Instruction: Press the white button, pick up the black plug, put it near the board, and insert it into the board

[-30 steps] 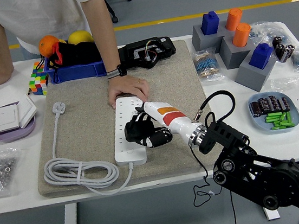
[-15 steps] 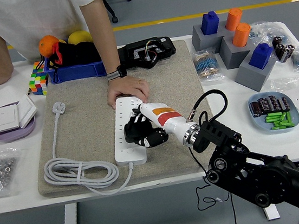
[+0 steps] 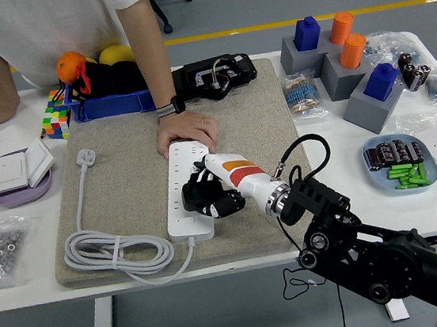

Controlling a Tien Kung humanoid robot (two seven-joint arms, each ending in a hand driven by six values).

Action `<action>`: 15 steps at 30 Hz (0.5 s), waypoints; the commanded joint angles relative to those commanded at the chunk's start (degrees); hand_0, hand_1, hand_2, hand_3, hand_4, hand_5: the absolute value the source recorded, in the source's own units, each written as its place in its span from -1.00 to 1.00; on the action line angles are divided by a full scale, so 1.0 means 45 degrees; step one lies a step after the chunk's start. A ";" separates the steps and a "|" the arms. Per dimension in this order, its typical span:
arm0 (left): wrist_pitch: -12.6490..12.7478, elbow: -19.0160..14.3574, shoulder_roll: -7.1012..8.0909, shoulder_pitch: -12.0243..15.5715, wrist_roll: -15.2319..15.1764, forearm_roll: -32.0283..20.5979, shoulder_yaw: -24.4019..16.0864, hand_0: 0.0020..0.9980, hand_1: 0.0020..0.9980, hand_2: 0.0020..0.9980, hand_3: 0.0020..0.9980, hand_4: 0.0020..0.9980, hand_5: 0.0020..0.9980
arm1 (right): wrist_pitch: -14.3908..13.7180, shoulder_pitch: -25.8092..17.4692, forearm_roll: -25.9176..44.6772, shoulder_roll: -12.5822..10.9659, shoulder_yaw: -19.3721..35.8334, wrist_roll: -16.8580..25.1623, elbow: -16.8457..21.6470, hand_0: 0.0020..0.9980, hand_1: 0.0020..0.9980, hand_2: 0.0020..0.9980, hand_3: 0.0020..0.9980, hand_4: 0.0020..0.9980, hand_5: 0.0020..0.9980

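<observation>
The white power strip [image 3: 187, 215] lies lengthwise on the grey mat [image 3: 126, 191]. A person's hand [image 3: 186, 127] presses down on its far end. My right hand [image 3: 208, 197], black-fingered with a white and orange wrist, sits over the middle of the strip. Its fingers are curled around a dark lump, the black plug [image 3: 193, 192], which is mostly hidden by them and rests right on the strip's sockets. The strip's own white plug [image 3: 84, 157] and coiled white cable [image 3: 118, 255] lie on the mat to the left. No left arm shows.
The person leans over the far edge, the other hand on the table's far left corner. A blue tray with fruit [image 3: 105, 82], a black device [image 3: 216, 76], grey blocks with pegs [image 3: 349, 60], a blue dish [image 3: 400, 165] and a wall-switch stack [image 3: 16, 172] surround the mat.
My right arm has barely moved, keeping the curled hand over the same part of the strip. The person's hand stays on the strip's far end.
</observation>
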 joint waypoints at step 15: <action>-0.0004 0.0000 0.0002 0.0021 -0.0006 0.0031 0.0013 0.25 0.26 0.27 0.39 0.11 -0.21 | -0.0094 0.0027 0.0117 0.0014 -0.0016 0.0168 -0.0385 -0.04 -0.06 -0.01 -0.02 0.61 -1.00</action>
